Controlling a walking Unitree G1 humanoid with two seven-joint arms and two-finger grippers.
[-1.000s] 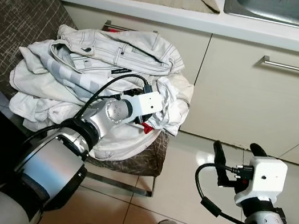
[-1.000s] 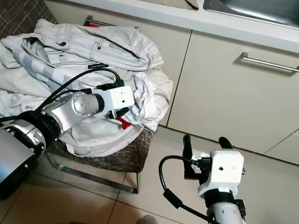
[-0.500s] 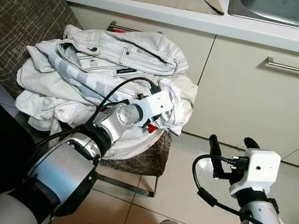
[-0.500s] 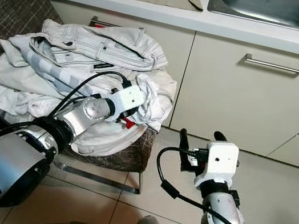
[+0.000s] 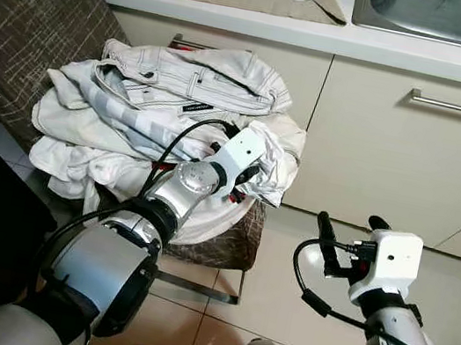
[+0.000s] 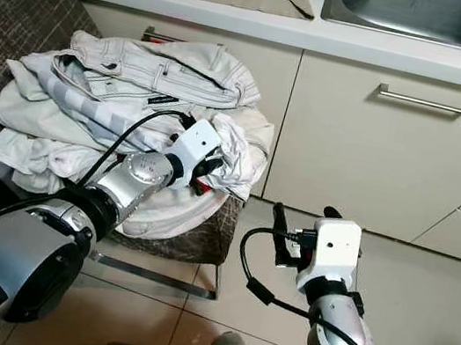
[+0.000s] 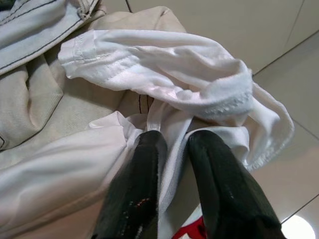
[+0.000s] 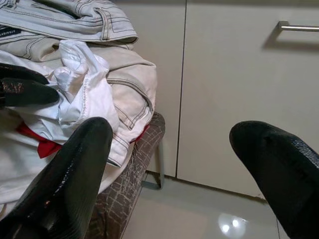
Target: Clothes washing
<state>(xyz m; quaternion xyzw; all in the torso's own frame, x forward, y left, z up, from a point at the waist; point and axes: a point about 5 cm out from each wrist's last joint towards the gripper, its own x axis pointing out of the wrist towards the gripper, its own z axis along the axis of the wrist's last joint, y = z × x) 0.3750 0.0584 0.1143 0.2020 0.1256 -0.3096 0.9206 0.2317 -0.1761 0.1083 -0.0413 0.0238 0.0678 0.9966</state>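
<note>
1. Left gripper [image 7: 172, 142]: fingers pinched on a fold of white garment [image 7: 164, 79] at the chair-edge side of the pile [image 5: 151, 114].
2. Garment bunched just past the fingertips, its rolled hem running crosswise to them; red scrap [image 6: 197, 186] just under the fingers.
3. Pile heaped on the chair [image 5: 25, 20], jeans [image 5: 201, 87] on top, toward the cabinet [image 5: 394, 157].
4. Right gripper [image 5: 348, 242]: fingers spread wide, empty, over the floor well apart from the chair; left arm plainly nearer.
5. Judged next: lift the pinched fold up and away from the chair.
6. Against a second ago: left wrist raised and tipped higher on the pile, right gripper shifted slightly toward the chair; camera also moved.
</note>
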